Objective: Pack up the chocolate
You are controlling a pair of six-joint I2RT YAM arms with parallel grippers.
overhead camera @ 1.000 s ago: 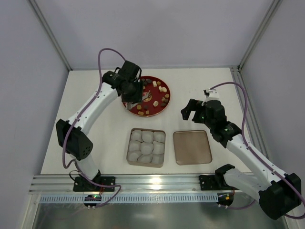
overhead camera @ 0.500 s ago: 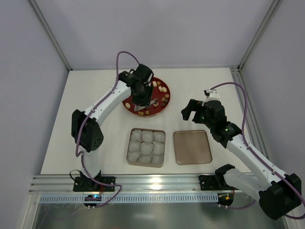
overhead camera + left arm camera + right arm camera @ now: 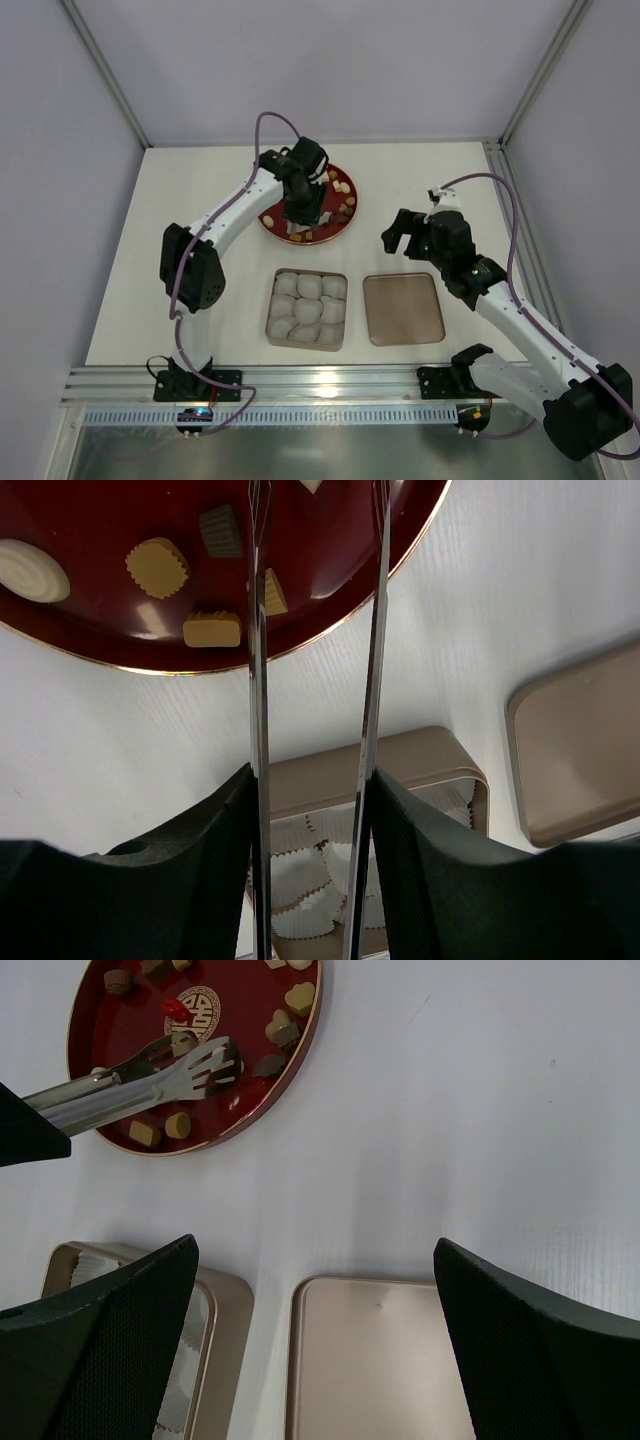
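Note:
The chocolate [image 3: 285,1030] lies as several small brown, tan and cream pieces, plus one red piece [image 3: 172,1005], on a dark red plate [image 3: 270,217]. Tan and cream pieces also show in the left wrist view [image 3: 157,567]. My left gripper [image 3: 298,203] hovers over the plate, shut on metal tongs [image 3: 120,1080]. The tong arms [image 3: 258,680] stand slightly apart, their tips [image 3: 200,1065] low over the plate beside a brown piece; I cannot tell whether they hold one. My right gripper [image 3: 402,232] is open and empty, above the table right of the plate.
A gold tray [image 3: 308,272] lined with white paper cups [image 3: 307,308] sits in front of the plate; it also shows in the left wrist view [image 3: 400,770]. Its flat lid [image 3: 403,308] lies to the tray's right, below my right gripper [image 3: 315,1250].
My left arm has swung right and carried the tongs from the plate's left side to over its middle. The right arm has not moved.

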